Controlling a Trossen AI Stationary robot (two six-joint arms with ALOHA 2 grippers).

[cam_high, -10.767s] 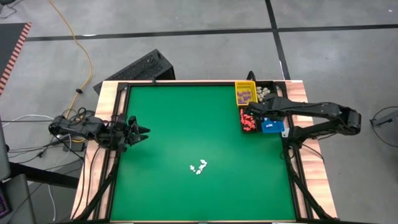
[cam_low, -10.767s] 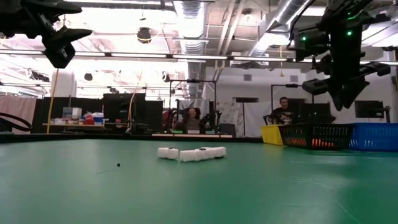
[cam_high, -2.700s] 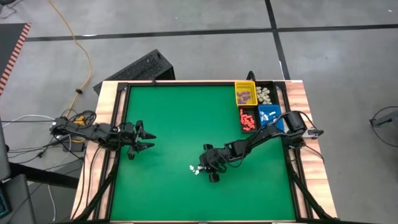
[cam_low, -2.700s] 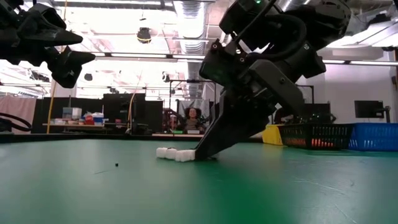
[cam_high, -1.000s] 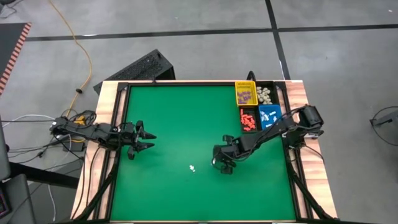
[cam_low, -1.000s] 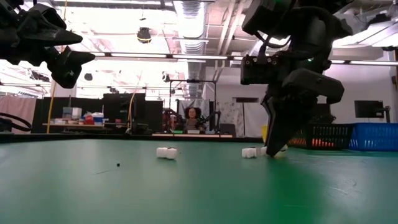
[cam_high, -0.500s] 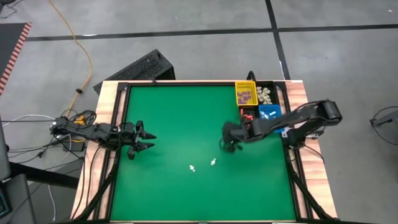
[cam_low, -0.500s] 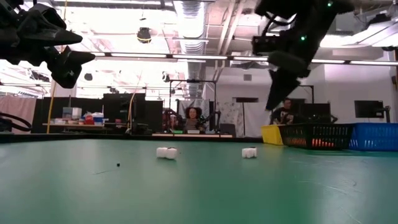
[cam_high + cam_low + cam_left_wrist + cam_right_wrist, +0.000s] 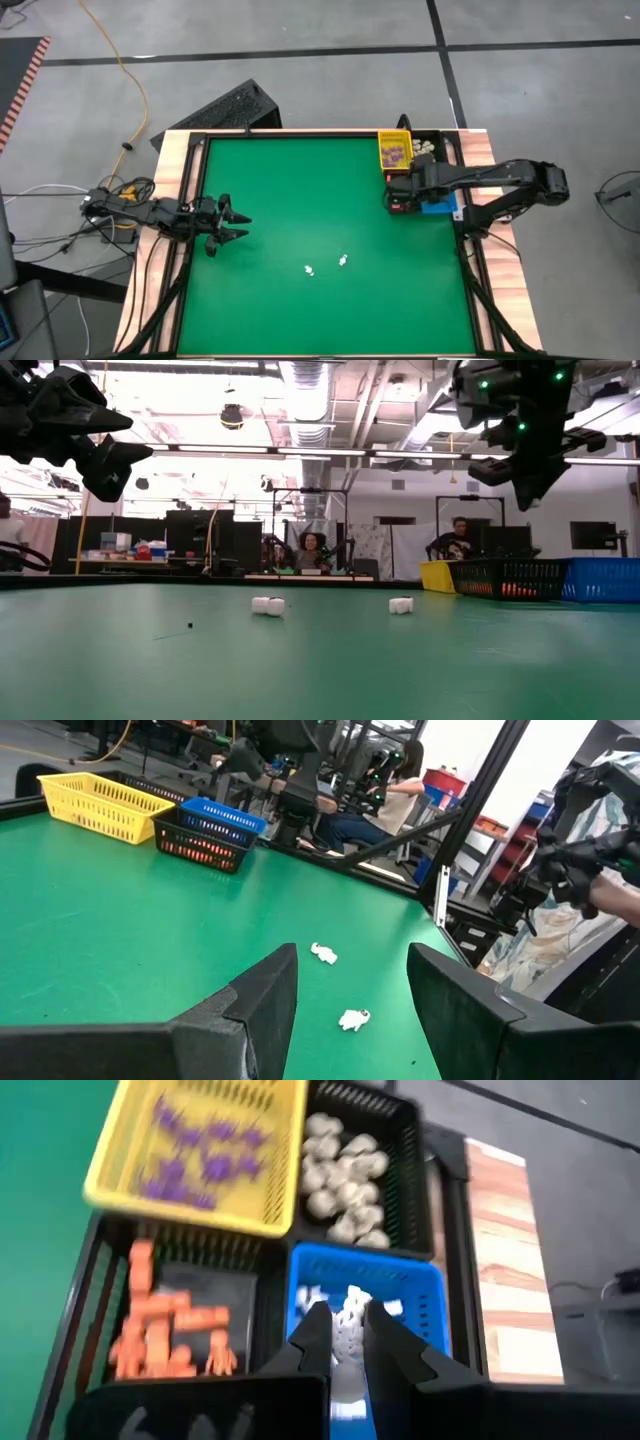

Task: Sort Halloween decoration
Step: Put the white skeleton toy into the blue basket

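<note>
- White is what the right gripper [image 9: 346, 1342] carries: a small cream-white trinket [image 9: 349, 1333] pinched between its narrowly set fingers, as the right wrist view shows.
- That gripper hangs over the cluster of bins at the table's far right corner, and the blue bin [image 9: 425, 1295] lies directly beneath the held piece. Judging from this, the coming move is a straight release downward with no sideways travel, since other white pieces already lie in that bin.
- Around it stand three more bins: a yellow bin [image 9: 125, 1173] with purple trinkets, a black bin [image 9: 412, 1148] with pale rounded pieces, and another black bin [image 9: 110, 1266] with orange-red pieces. That makes four bins in all.
- Two white trinkets are still on the green table [image 9: 290, 190]: one [image 9: 310, 269] near the middle front, the other [image 9: 343, 260] just to its right, apart from each other.
- The left gripper [image 9: 229, 223] waits at the table's left edge with its fingers partly open and nothing in them.
- Of the two arms, the left gripper looks somewhat nearer the loose pair at this moment, while the right is occupied at the bins.
</note>
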